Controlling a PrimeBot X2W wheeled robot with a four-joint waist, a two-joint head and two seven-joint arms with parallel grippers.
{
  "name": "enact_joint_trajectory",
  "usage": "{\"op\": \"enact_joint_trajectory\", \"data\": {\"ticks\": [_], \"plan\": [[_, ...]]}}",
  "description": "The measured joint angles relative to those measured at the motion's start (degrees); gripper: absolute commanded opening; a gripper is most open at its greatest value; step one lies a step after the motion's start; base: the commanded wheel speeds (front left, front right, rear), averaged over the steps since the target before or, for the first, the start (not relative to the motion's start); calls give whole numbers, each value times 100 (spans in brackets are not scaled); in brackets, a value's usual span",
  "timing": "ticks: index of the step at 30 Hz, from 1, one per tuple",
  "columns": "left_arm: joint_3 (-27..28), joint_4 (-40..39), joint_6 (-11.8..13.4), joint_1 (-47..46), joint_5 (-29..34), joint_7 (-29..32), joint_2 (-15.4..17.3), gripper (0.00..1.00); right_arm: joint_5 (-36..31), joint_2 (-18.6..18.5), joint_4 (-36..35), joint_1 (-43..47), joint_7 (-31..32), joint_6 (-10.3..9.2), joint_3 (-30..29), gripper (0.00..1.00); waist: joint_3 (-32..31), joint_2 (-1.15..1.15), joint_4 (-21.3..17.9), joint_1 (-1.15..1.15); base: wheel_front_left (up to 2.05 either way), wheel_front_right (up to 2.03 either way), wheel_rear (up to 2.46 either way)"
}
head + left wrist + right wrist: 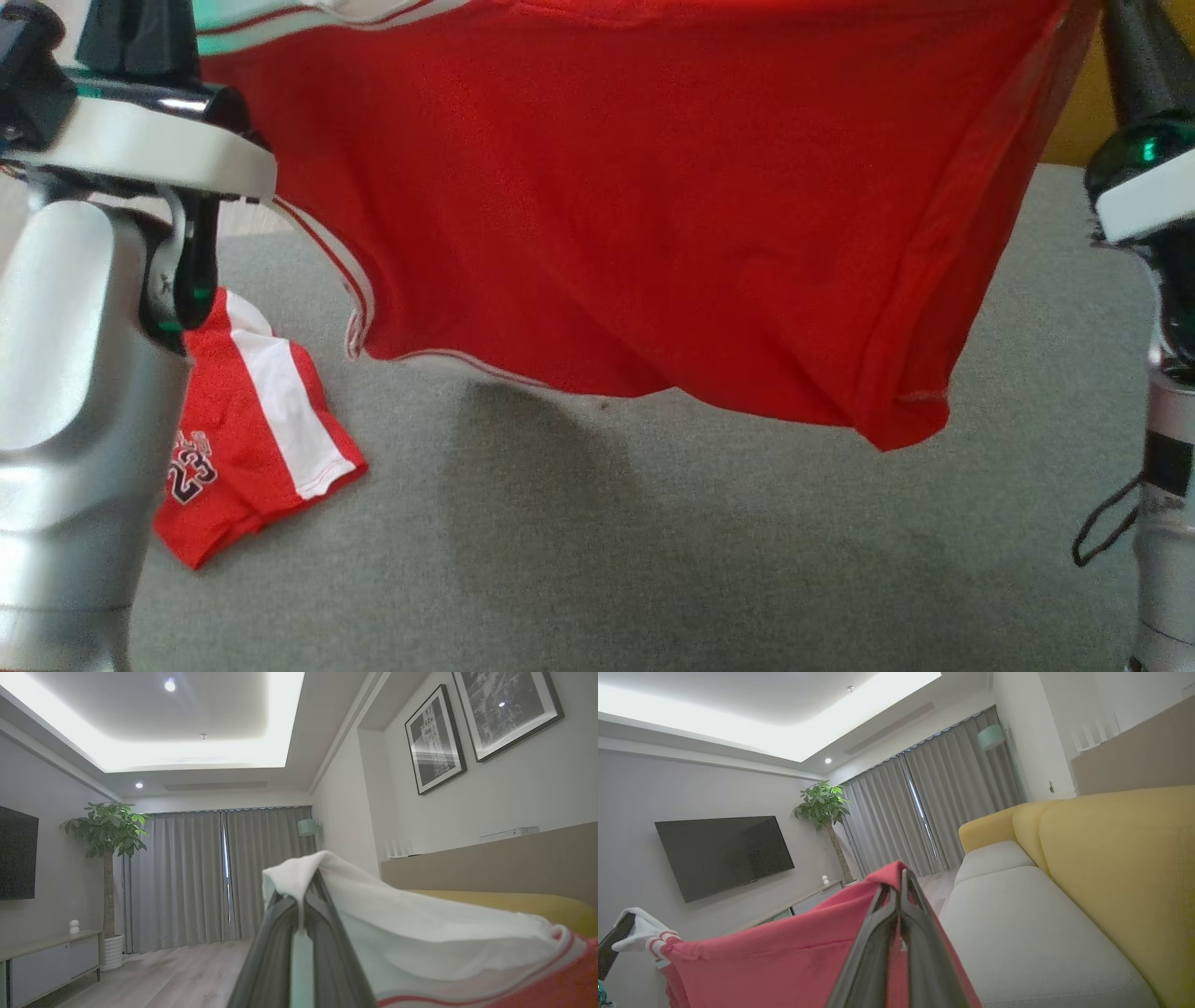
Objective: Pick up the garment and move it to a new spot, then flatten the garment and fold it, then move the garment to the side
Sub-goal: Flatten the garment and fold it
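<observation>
Between left fingers [268, 956], right fingers [871, 956]: garment [607, 233] clamped, spread.

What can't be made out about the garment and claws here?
- Head view: garment top cut off by the upper edge.
- Head view: numbered red-white piece partly behind left forearm; joined or separate, unclear.
- Wrist views: cloth around left claw and right claw hides pinch depth.
</observation>
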Motion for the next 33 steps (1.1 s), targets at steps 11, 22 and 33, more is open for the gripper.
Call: {"op": "enact_joint_trajectory", "data": {"ticks": [11,22,33], "plan": [[20,-2424,171,526,-33,950,591,0,-669,235,-1666,589,1061,0,-370,0,-61,0,-56,0,0,0,0],[-105,-1817,-14,0,-349,1607,684,0,-1256,598,-1044,-61,1724,0,-693,0,534,0,-148,0,0,0,0],[-19,1488,-426,-3071,-71,667,341,0,-2197,595,2509,-3645,-371,0,-620,0,2071,0,-307,4,0,0,0]]}}
